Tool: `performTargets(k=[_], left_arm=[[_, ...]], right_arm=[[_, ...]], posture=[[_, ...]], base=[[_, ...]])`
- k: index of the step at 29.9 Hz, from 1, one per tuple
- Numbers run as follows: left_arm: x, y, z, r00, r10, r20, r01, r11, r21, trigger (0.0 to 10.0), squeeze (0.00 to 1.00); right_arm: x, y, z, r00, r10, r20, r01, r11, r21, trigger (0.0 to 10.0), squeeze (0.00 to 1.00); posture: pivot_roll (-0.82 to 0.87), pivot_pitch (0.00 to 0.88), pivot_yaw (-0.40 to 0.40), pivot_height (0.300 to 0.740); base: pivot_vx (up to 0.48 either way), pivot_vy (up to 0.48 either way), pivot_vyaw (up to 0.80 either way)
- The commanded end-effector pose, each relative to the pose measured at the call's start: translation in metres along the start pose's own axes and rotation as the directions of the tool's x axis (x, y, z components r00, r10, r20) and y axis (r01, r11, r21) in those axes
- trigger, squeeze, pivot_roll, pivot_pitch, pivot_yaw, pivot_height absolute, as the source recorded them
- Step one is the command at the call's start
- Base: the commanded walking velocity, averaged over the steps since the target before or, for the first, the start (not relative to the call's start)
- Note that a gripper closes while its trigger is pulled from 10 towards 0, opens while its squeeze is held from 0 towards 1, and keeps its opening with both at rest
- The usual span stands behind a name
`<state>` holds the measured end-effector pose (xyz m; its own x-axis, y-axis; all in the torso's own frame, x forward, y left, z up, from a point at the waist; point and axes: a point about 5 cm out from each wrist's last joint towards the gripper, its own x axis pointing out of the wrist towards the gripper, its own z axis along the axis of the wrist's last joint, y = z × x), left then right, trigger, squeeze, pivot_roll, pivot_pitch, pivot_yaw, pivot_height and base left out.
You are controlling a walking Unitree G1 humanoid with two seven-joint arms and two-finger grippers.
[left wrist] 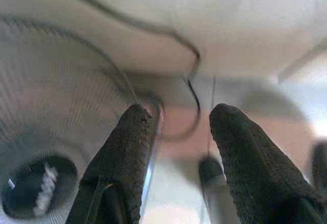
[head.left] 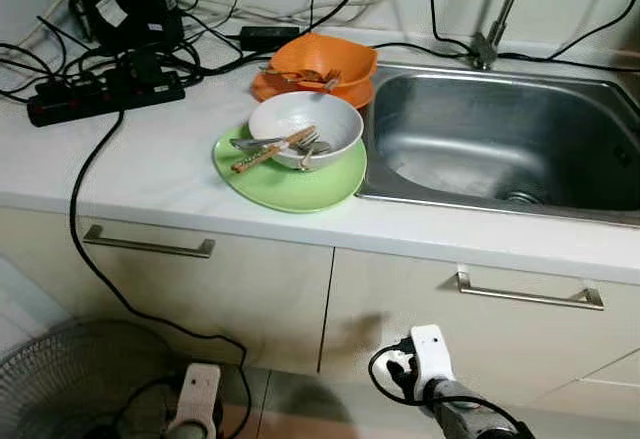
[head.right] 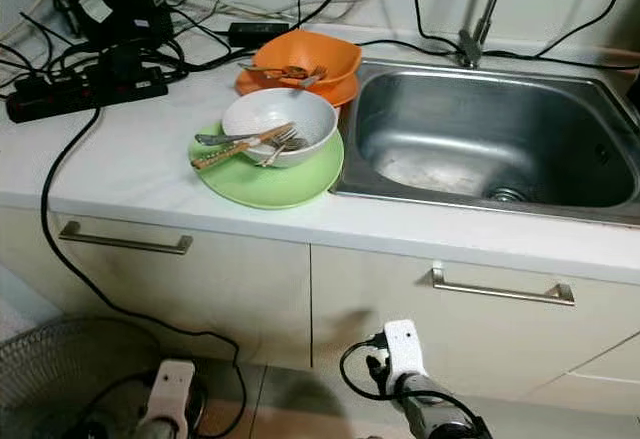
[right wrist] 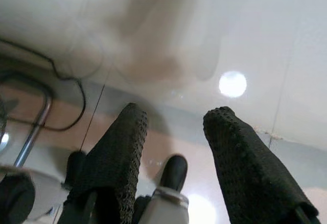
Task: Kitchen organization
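the robot stands before a white counter [head.left: 150,179] with both arms hanging low by the cabinet doors [head.left: 230,289], so no reach has begun yet. the left gripper [left wrist: 176,132] points down at the floor beside a fan [head.left: 60,379], its two black fingers spread apart with nothing between them; the right gripper [right wrist: 171,132] hangs the same way, fingers parted and empty. the dishes to sort sit on the counter just left of the steel sink [head.left: 500,139]: a white bowl [head.left: 305,124] holding a fork, a spoon and what look like chopsticks rests on a green plate [head.left: 290,184], and just behind it an orange bowl [head.left: 320,59] sits on an orange plate, with more cutlery inside. the likely step is moving these to the sink. to do it well, the robot should lift an arm clear of the counter edge, come at the white bowl from above, grip its rim firmly, and keep it level so the loose cutlery does not slide out. the black cables [head.left: 100,149] and power strip [head.left: 105,94] to the left are best avoided.
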<state>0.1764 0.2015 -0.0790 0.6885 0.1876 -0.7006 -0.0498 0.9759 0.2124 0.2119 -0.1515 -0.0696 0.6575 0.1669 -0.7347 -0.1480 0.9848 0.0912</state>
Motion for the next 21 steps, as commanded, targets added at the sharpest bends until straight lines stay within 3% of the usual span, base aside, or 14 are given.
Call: performTargets(k=[1, 4, 12, 15, 16, 21], left_arm=[[-0.001, 0.007, 0.002, 0.998, 0.045, 0.037, -0.044, 0.999, -0.021, 10.0, 0.0], [-0.003, 0.01, 0.0, 0.996, 0.062, 0.058, -0.06, 0.998, -0.03, 10.0, 0.0], [-0.017, 0.022, -0.002, 0.967, 0.118, 0.225, -0.115, 0.993, -0.028, 10.0, 0.0], [-0.021, 0.027, 0.005, 0.943, 0.136, 0.303, -0.135, 0.991, -0.025, 10.0, 0.0], [-0.025, 0.03, 0.013, 0.916, 0.148, 0.373, -0.151, 0.988, -0.02, 10.0, 0.0], [-0.033, 0.033, 0.025, 0.871, 0.15, 0.467, -0.168, 0.986, -0.004, 10.0, 0.0]], right_arm=[[-0.001, -0.003, 0.003, 0.999, -0.035, 0.041, 0.034, 0.999, 0.023, 10.0, 0.0], [-0.001, -0.004, 0.003, 0.997, -0.057, 0.06, 0.056, 0.998, 0.033, 10.0, 0.0], [-0.005, -0.009, 0.003, 0.979, -0.155, 0.133, 0.148, 0.987, 0.065, 10.0, 0.0], [-0.006, -0.01, 0.005, 0.973, -0.164, 0.162, 0.161, 0.986, 0.036, 10.0, 0.0], [-0.007, -0.01, 0.007, 0.967, -0.173, 0.19, 0.171, 0.985, 0.027, 10.0, 0.0], [-0.008, -0.011, 0.01, 0.956, -0.183, 0.23, 0.185, 0.983, 0.013, 10.0, 0.0]], posture=[[0.02, 0.006, -0.017, 0.732], [0.01, 0.014, -0.018, 0.732], [0.0, 0.067, -0.023, 0.732], [0.0, 0.076, -0.026, 0.732], [-0.01, 0.091, -0.03, 0.732], [-0.02, 0.1, -0.028, 0.732]], base=[[0.0, 0.0, 0.0], [0.0, 0.0, 0.0], [0.0, 0.0, 0.0], [0.0, 0.0, 0.0], [0.0, 0.0, 0.0], [0.0, 0.0, 0.0]])
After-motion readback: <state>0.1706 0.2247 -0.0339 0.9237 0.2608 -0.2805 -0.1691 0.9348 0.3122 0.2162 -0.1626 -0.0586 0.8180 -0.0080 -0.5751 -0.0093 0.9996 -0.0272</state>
